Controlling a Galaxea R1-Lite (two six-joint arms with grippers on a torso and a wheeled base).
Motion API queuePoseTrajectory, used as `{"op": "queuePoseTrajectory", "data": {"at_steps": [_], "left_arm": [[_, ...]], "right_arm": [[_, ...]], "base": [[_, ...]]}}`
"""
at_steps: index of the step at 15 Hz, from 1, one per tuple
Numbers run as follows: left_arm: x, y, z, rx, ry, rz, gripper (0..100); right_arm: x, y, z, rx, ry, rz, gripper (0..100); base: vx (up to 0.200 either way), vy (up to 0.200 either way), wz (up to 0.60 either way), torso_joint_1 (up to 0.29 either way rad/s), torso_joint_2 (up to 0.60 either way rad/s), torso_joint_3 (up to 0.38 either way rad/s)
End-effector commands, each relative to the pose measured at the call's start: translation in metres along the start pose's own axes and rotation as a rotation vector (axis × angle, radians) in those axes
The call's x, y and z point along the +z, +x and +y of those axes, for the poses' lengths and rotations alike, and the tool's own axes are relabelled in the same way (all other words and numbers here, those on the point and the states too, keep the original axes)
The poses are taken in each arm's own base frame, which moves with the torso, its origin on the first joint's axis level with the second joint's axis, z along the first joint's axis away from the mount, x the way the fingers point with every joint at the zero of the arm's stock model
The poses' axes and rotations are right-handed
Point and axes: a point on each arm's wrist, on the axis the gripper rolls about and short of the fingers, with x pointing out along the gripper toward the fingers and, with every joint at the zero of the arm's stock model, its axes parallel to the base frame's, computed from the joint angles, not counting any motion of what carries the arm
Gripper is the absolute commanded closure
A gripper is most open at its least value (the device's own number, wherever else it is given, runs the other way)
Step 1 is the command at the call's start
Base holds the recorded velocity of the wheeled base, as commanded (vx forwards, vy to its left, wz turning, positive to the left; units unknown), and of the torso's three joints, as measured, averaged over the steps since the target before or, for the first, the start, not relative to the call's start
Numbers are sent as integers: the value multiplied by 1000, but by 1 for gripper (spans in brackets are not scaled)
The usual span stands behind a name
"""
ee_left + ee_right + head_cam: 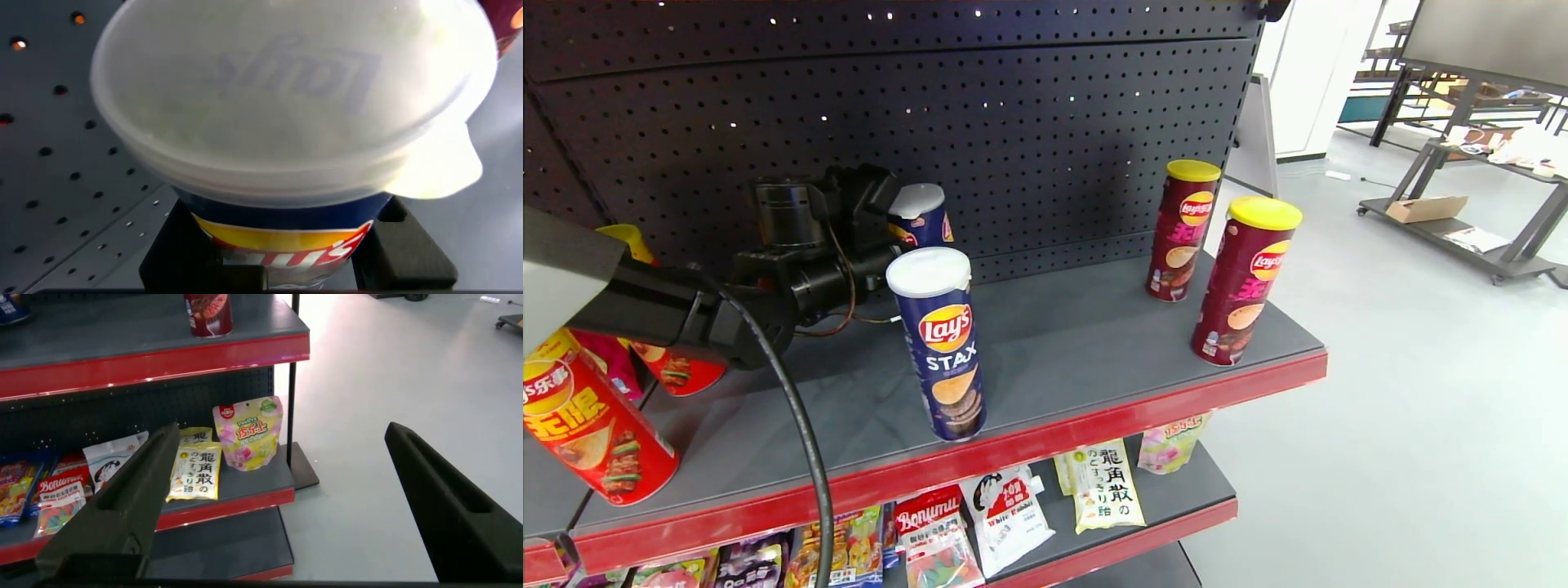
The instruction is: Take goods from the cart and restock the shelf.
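Observation:
My left gripper (892,227) is at the back of the grey top shelf (1078,359), shut on a blue chip can with a white lid (920,214). In the left wrist view the blue can (286,106) stands upright between the black fingers (172,249), close to the pegboard. A second blue can (939,343) stands upright in front of it, near the red shelf edge. My right gripper (282,437) hangs open and holds nothing, out in front of the lower shelf.
Two maroon cans with yellow lids (1184,229) (1245,282) stand at the shelf's right end. Red cans (588,416) sit at the left. Snack bags (196,465) sit along the lower shelf. Open floor lies to the right, with carts (1462,220) far off.

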Motion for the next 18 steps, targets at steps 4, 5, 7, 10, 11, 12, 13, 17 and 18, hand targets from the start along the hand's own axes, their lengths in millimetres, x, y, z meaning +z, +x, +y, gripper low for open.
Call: {"op": "queuePoseTrajectory", "data": {"at_steps": [4, 5, 7, 10, 11, 12, 13, 17, 18], "left_arm": [[-3, 3, -2, -7, -2, 6, 100], [-3, 3, -2, -7, 1, 5, 100], [-3, 3, -2, -7, 3, 5, 100], [-5, 3, -3, -6, 6, 11, 0], [-5, 3, -3, -6, 6, 11, 0], [-4, 3, -2, -6, 4, 8, 0], [-2, 2, -2, -6, 1, 5, 0], [1, -10, -5, -7, -3, 14, 0], [-1, -17, -6, -4, -7, 29, 0]], "right_arm": [[0, 0, 0, 0, 1, 1, 0], [0, 0, 0, 2, -1, 2, 0], [0, 0, 0, 2, -1, 2, 0], [0, 0, 0, 2, -1, 1, 0], [0, 0, 0, 2, 1, 1, 0], [0, 0, 0, 2, -1, 1, 0], [0, 0, 0, 2, -1, 2, 0], [0, 0, 0, 2, 1, 1, 0], [0, 0, 0, 2, 1, 1, 0]], "base": [[0, 0, 0, 0, 0, 0], [0, 0, 0, 0, 0, 0], [0, 0, 0, 0, 0, 0], [0, 0, 0, 0, 0, 0], [0, 0, 0, 0, 0, 0], [0, 0, 0, 0, 0, 0], [0, 0, 0, 0, 0, 0], [0, 0, 0, 0, 0, 0], [0, 0, 0, 0, 0, 0]]}}
